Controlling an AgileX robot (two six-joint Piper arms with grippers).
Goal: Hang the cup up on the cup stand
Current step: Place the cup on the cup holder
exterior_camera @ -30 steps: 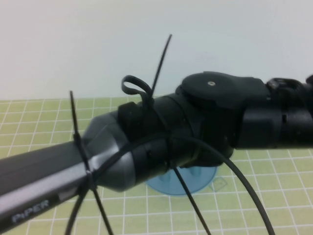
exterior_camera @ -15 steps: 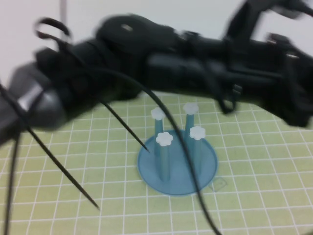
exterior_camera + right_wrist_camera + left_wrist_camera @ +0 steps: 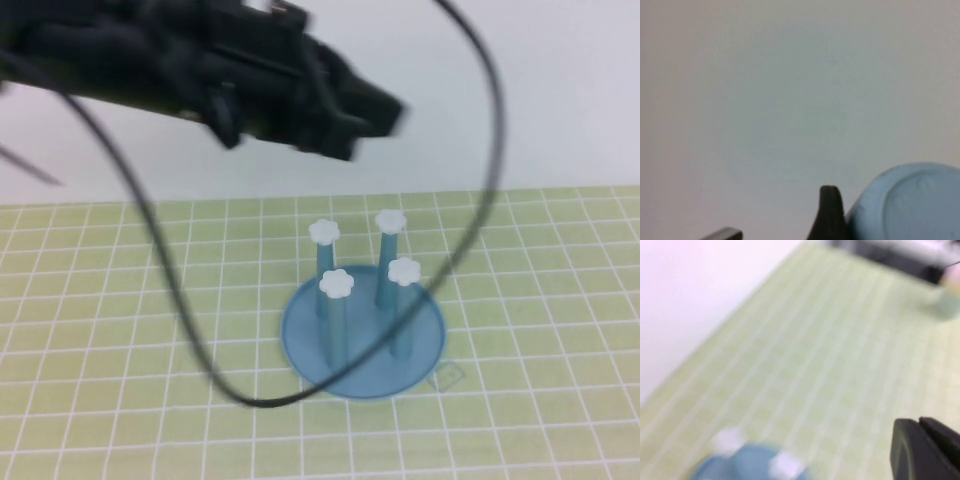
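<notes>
High view shows the cup stand (image 3: 362, 335) on the green gridded mat (image 3: 120, 400), its round blue dish base carrying four upright blue pegs, each topped by a white flower-shaped cap (image 3: 337, 283). No cup sits on any peg. A black arm (image 3: 200, 65) reaches across the upper left, raised well above the mat, and a black cable (image 3: 180, 310) loops down in front of the stand. In the left wrist view the left gripper (image 3: 926, 450) hangs above the mat with its two dark fingers pressed together, holding nothing; the stand appears blurred beyond it. In the right wrist view the right gripper (image 3: 840, 220) faces the plain wall, and the light blue cup (image 3: 910, 205) lies against its dark finger (image 3: 827, 215), apparently held between parted fingers.
</notes>
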